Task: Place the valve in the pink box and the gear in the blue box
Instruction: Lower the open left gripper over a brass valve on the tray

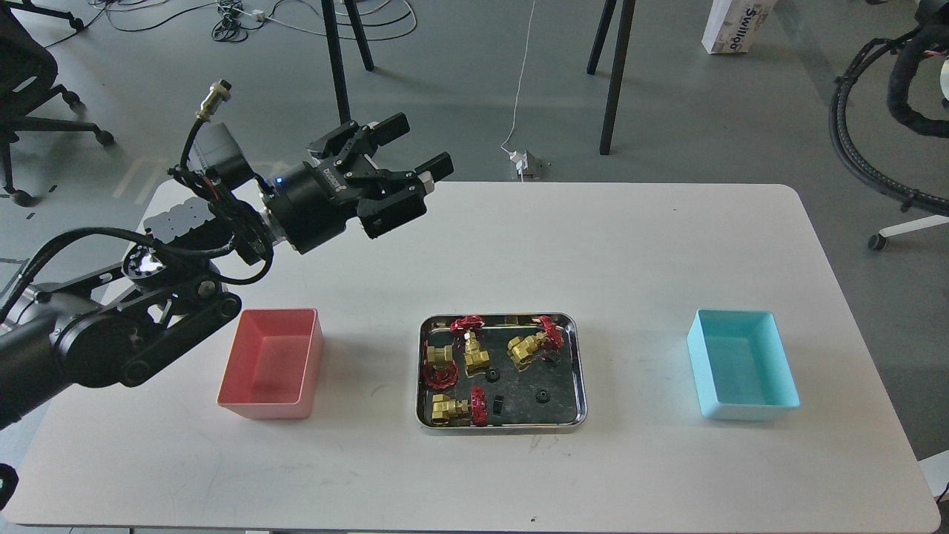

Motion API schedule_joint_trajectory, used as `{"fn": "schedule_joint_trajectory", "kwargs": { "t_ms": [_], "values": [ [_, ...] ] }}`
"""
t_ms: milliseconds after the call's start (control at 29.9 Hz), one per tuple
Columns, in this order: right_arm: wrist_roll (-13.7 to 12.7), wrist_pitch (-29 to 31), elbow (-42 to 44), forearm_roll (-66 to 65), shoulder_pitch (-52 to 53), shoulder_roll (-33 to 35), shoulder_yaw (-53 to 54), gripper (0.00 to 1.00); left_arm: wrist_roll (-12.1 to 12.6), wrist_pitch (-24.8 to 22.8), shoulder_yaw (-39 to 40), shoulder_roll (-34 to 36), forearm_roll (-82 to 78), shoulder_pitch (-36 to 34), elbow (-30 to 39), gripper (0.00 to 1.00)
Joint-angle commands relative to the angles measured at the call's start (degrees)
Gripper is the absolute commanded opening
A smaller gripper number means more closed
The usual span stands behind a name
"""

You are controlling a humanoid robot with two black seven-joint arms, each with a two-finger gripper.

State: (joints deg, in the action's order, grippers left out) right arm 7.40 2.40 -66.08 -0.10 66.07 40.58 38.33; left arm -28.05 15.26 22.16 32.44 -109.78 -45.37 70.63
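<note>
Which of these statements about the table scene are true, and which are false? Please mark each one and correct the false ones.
1. The pink box holds a valve. False: it is empty.
2. The steel tray stands between the pink box and the blue box. True.
3. The left end effector is shut on a gear. False: its fingers are apart and hold nothing, above the table.
4. Four brass valves with red handwheels lie in the tray, such as the one near its far right corner. True.
5. The blue box already contains black gears. False: it is empty; small black gears, such as one, lie in the tray.
</note>
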Motion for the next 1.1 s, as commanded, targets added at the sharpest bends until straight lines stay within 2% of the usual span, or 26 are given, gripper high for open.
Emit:
{"fn": "schedule_joint_trajectory", "kwargs": {
  "t_ms": [0,134,301,435,569,636,1071],
  "values": [
    [0.0,-0.2,-0.4,0.2,-0.2,0.0,-0.3,1.00,0.0,1.4,-5.8,0.3,-6.5,-2.0,0.3,0.99],
    [0.2,-0.5,-0.1,-0.6,-0.2,0.0,-0.6,1.00,0.0,1.7,-7.1,-0.2,-15.2,-1.0,0.0,0.99],
    [-0.3,-0.5,-0.5,-0.6,-0.2,0.5,-0.6,1.00,0.0,1.8,-13.1,-0.6,-15.2,-1.1,-3.1,0.99],
    [-0.5,-0.5,-0.5,-0.6,-0.2,0.5,-0.6,1.00,0.0,2.4,-14.6,-5.7,-15.2,-1.0,-10.8,0.99],
    [-0.5,-0.5,-0.5,-0.6,-0.2,0.3,-0.6,1.00,0.0,6.7,-17.0,-11.1,-15.2,-0.9,-21.0,0.99],
    [-0.6,-0.5,-0.5,-0.6,-0.1,0.2,-0.7,1.00,0.0,7.1,-19.0,-12.7,-15.2,-0.9,-23.7,0.99],
    [-0.6,-0.4,-0.5,-0.7,-0.2,0.0,-0.7,1.00,0.0,7.3,-20.9,-13.2,-13.7,4.0,-24.8,0.99]
  ]
}}
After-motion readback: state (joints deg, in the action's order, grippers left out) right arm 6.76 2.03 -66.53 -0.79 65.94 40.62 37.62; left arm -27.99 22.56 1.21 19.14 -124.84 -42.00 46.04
